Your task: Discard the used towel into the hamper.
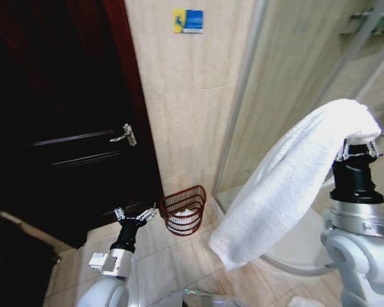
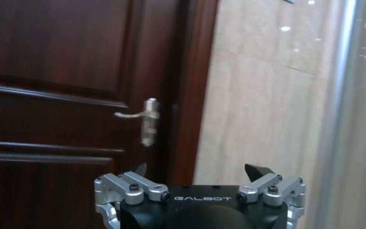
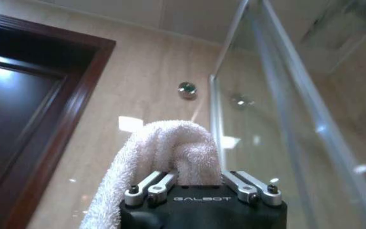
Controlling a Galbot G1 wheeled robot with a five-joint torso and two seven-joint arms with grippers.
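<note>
The right gripper (image 1: 359, 151) is up high on the robot's right side, pointing upward and clamped on one end of a thick white terry towel (image 1: 288, 185). The cloth bunches over the top of the fingers and drapes down in a long sweep toward the middle, its lower end hanging free above the beige tiled floor (image 1: 179, 262). From the right wrist camera, the towel (image 3: 170, 157) is pinched right between the metal fingers and arches up over them, with the framed glass shower screen (image 3: 285, 95) just beside it.

Down low on the left, the left gripper (image 1: 136, 217) is raised a little and spread wide, nothing in it. The left wrist camera confirms it: the gripper (image 2: 199, 174) stands parted, black fingertips (image 2: 257, 170) apart, facing the dark reddish-brown wooden door (image 2: 55, 71) and its silver lever handle (image 2: 146, 119).

The hamper, a small round reddish-brown basket of thin open ribs (image 1: 183, 211), sits on the floor against the beige tiled wall (image 1: 185, 115), between the door and the shower screen. Something white lies inside it. It is just beside the left gripper, and the towel's hanging end is near it but off to its right, not over it.
</note>
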